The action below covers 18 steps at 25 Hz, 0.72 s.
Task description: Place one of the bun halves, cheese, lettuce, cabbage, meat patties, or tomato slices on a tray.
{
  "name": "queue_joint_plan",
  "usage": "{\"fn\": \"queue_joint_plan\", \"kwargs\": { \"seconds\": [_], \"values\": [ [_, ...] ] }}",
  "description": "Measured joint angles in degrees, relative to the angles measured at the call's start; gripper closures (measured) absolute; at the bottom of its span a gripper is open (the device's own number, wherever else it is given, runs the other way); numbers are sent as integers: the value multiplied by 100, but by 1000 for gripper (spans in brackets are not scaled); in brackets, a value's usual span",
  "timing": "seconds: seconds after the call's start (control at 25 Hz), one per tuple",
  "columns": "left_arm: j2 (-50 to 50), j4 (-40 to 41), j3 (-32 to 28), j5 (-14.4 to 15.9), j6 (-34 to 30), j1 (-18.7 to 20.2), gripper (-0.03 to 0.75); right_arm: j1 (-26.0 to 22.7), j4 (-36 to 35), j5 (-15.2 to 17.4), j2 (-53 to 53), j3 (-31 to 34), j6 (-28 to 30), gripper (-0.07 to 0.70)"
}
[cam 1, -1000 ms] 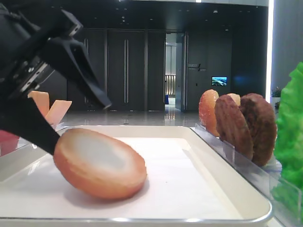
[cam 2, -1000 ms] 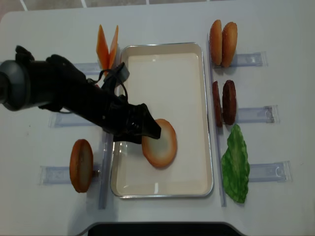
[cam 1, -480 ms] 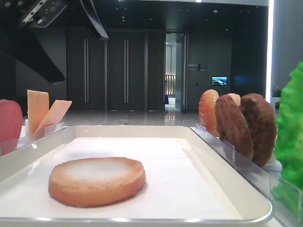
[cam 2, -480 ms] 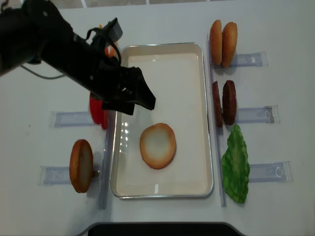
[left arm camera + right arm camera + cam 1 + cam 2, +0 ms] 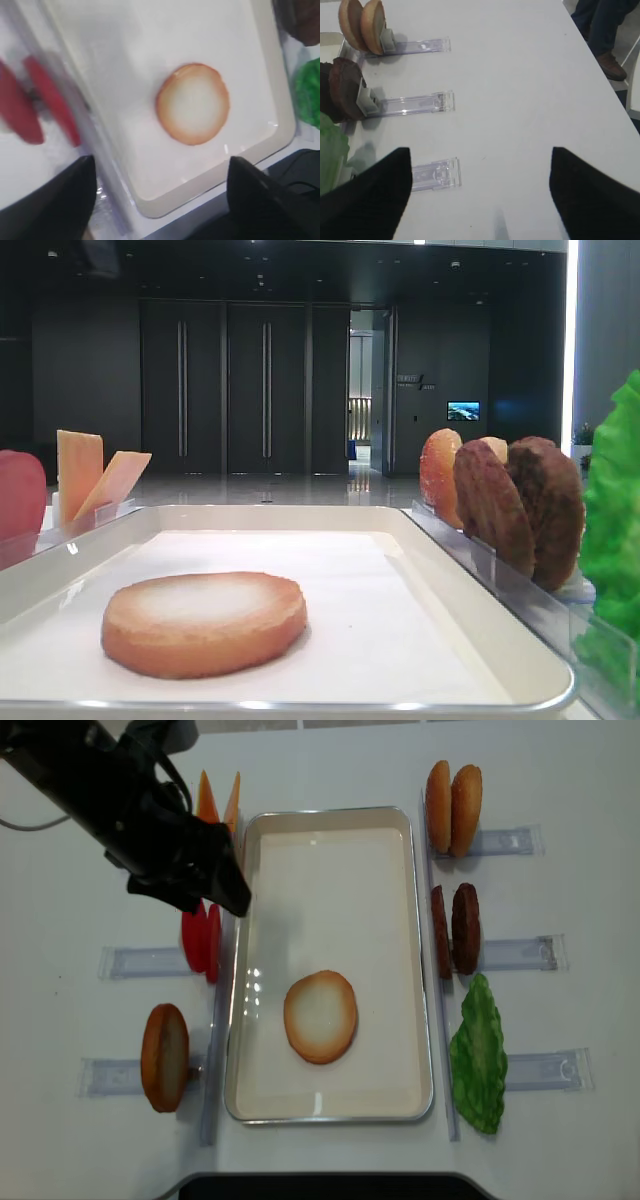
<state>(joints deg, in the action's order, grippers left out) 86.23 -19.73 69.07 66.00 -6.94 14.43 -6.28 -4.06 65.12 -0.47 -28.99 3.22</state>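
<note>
Since a second earlier, the left end effector (image 5: 215, 885) had released the bun half (image 5: 320, 1016) and pulled up and away toward the cheese (image 5: 217, 800), jaws spread wide and empty. That bun half lay flat, pale face up, on the tray (image 5: 330, 825). Right end effector (image 5: 480, 200) stood wide over bare table (image 5: 520, 90).

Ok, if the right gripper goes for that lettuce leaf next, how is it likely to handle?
The lettuce looks thin and frilly, so it will probably flex or flop once lifted from its clear holder. It seems light for its size. It stands taller than the meat patties, so a careless nudge might tip it.
</note>
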Motion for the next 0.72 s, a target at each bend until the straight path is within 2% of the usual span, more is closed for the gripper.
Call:
{"fn": "queue_joint_plan", "kwargs": {
  "seconds": [0.16, 0.36, 0.48, 0.6, 0.72],
  "values": [
    [-288, 864, 0, 317, 150, -491, 97, 0, 0, 0, 0, 0, 0, 93],
    [-593, 2029, 0, 384, 455, -957, 97, 0, 0, 0, 0, 0, 0, 93],
    [-789, 2690, -7, 397, 783, -1023, 97, 0, 0, 0, 0, 0, 0, 93],
    [-1042, 2888, -198, 397, 931, -1023, 97, 0, 0, 0, 0, 0, 0, 93],
    [-1452, 2927, -663, 397, 1024, -1023, 97, 0, 0, 0, 0, 0, 0, 93]
  ]
}}
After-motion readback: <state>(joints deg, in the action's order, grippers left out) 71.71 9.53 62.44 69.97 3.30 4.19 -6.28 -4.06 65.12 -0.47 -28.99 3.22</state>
